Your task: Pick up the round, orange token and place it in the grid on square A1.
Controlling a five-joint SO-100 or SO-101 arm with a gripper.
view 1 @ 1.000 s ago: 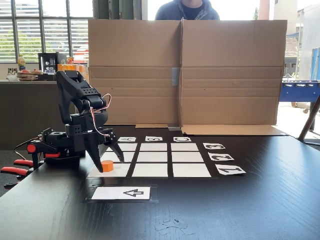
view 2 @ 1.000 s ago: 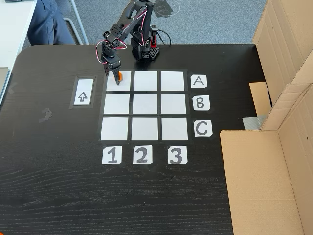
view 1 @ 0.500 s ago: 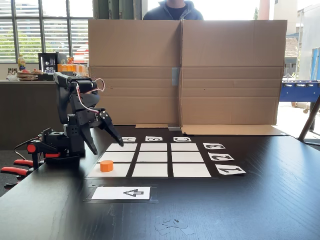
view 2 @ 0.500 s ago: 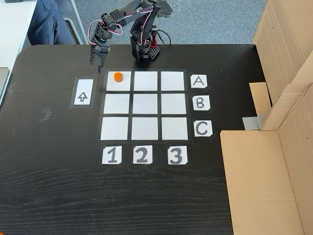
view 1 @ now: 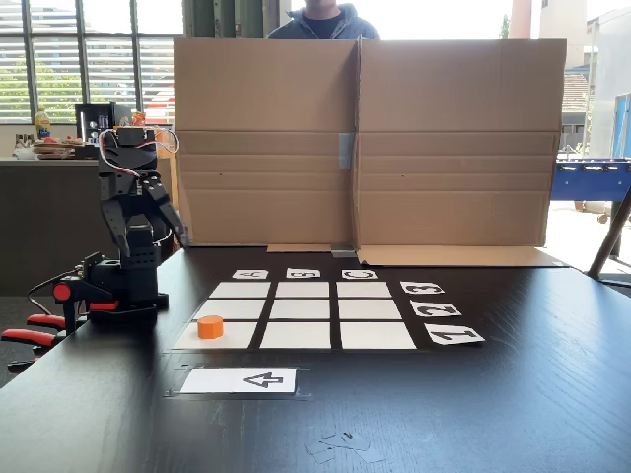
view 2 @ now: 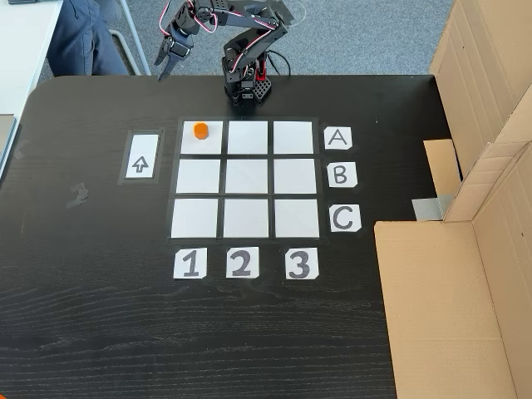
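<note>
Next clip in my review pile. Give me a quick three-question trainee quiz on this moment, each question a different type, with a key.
1. True or false: the orange token lies in the grid cell that lines up with label A and label 1.
2. Multiple choice: in the fixed view from above, where is the gripper?
a) closed around the token
b) raised, beyond the table's far edge, away from the token
c) resting on the arrow card
3. Fill in: the token sits in the cell's upper ____ part, as that view from above shows it.

Key: 1 true; 2 b; 3 middle.
</note>
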